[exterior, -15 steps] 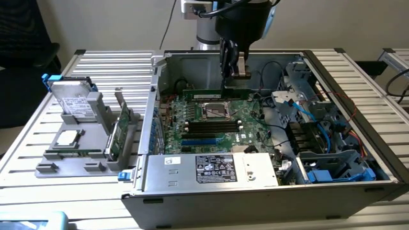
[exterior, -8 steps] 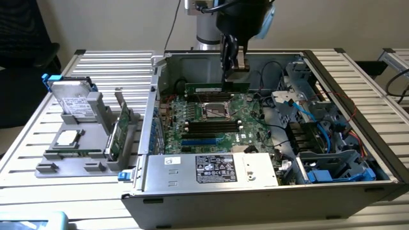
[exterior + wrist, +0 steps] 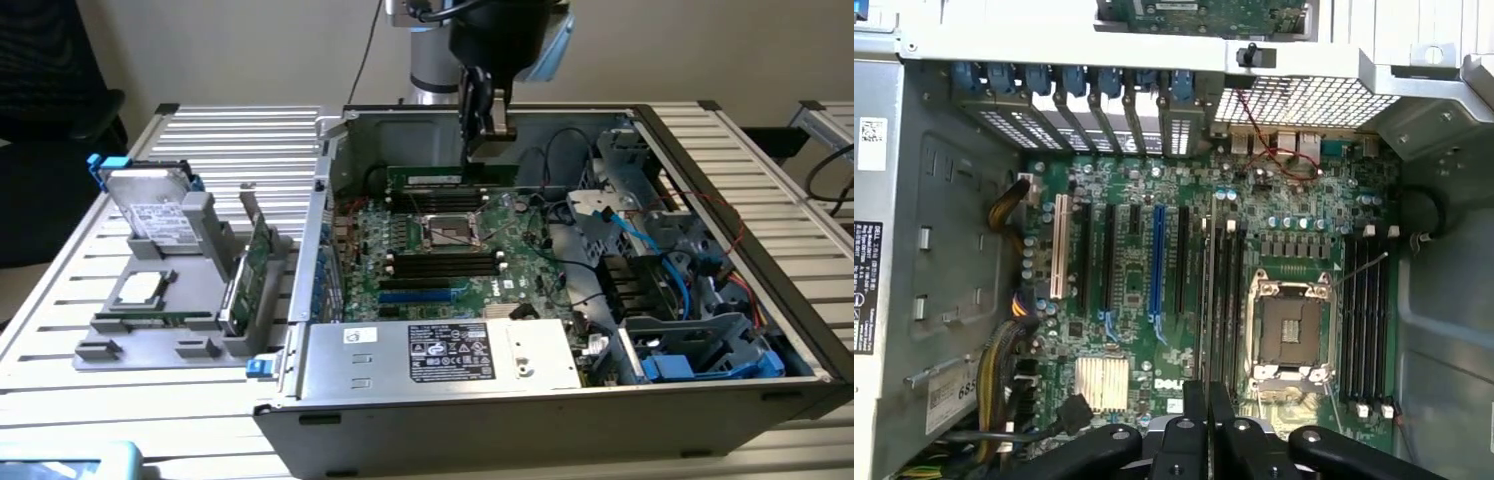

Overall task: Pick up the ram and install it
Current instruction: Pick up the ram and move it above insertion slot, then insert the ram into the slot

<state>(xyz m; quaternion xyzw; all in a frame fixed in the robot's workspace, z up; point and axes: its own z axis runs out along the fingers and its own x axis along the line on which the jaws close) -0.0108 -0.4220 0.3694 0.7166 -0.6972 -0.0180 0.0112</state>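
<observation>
Bright, even light; soft shadows.

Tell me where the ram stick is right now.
The ram hangs from the closed gripper inside the open computer case, just above the motherboard and beyond the empty processor socket as the exterior view sees it.

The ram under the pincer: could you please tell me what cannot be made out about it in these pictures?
- Exterior view: whether the ram's lower edge is seated in the motherboard or hangs above it; too small to tell.
- Exterior view: where the shut pincer meets the ram; the dark pincer itself covers that spot.
- Wrist view: the ram's chips and label; only its thin edge faces the camera.
</observation>
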